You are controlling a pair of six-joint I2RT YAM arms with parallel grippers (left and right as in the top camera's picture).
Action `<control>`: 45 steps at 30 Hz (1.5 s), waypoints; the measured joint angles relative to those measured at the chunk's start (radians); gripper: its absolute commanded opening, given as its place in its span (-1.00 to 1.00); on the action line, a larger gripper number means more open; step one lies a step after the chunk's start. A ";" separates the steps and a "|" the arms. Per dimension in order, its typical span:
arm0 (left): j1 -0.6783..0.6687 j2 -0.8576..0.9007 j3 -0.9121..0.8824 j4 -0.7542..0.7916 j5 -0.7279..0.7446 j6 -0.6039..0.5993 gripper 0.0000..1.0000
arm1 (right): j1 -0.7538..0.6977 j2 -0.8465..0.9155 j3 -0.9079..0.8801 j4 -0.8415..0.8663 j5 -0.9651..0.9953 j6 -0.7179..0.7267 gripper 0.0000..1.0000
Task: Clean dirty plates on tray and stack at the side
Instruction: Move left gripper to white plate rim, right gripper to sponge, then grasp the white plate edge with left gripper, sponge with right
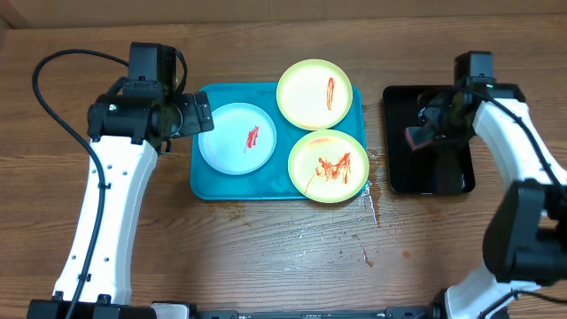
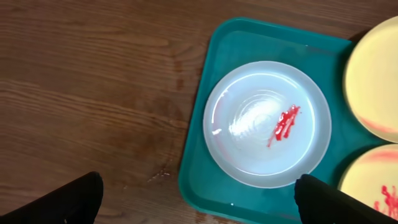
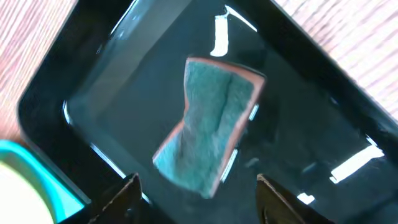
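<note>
The teal tray [image 1: 205, 182] holds three plates. The pale blue plate [image 1: 232, 142] with a red smear lies at its left; it also shows in the left wrist view [image 2: 249, 130]. One yellow-green plate [image 1: 306, 89] with a red streak sits at the back, overlapping the rim. Another [image 1: 312, 177] with more sauce sits at the front right. My left gripper [image 2: 198, 200] is open and empty above the tray's left edge [image 2: 193, 168]. My right gripper [image 3: 198, 198] is open above a teal-and-orange sponge [image 3: 208, 127] lying in the black tray [image 3: 74, 81].
The black tray [image 1: 443, 182] stands right of the teal tray and looks wet. Small red specks and water marks lie on the wood [image 1: 368, 257] in front of the gap between the trays. Bare wood table lies left of the tray [image 2: 93, 93].
</note>
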 measured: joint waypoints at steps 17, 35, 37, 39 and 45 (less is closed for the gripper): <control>0.000 0.000 0.000 -0.005 -0.026 -0.004 0.99 | 0.000 0.093 0.000 0.055 0.040 0.040 -0.13; 0.000 0.000 0.000 -0.022 -0.025 -0.007 0.97 | 0.000 0.175 0.017 0.036 0.024 0.006 -0.92; 0.000 0.000 0.000 -0.021 -0.025 -0.007 0.97 | 0.000 0.175 0.017 0.035 0.024 -0.015 -0.92; 0.000 0.000 0.000 -0.021 -0.025 -0.007 0.96 | 0.000 0.175 0.017 0.033 0.024 -0.042 -0.92; 0.000 0.000 0.000 -0.021 -0.020 -0.007 0.78 | 0.000 0.176 0.028 -0.008 0.025 -0.125 -0.92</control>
